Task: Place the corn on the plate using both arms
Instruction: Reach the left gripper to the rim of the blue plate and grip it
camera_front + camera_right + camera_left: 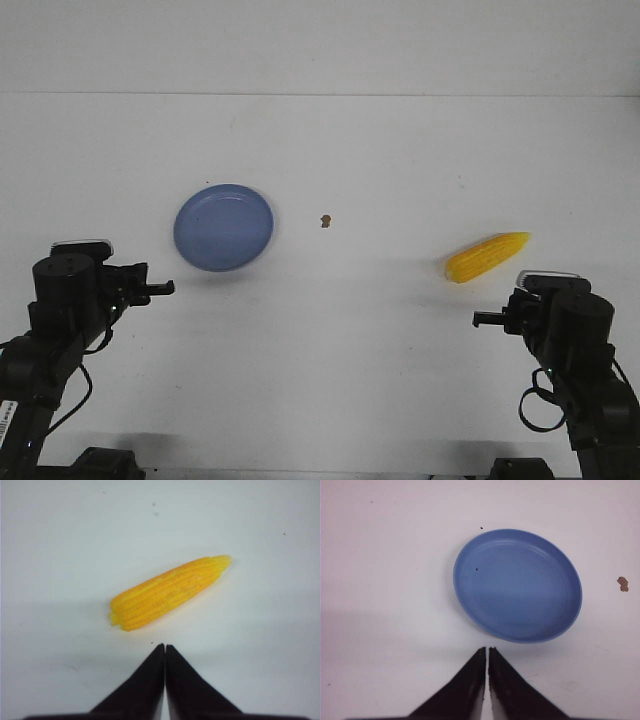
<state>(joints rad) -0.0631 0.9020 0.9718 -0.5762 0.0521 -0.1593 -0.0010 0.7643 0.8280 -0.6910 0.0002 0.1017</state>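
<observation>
Front view: corn (487,256) off plate (224,227)

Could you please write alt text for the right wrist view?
A bright yellow tapered corn cob lies at a slant on a plain white table, untouched. Just short of it, the right arm's black pointed hand is shut and holds nothing.
</observation>
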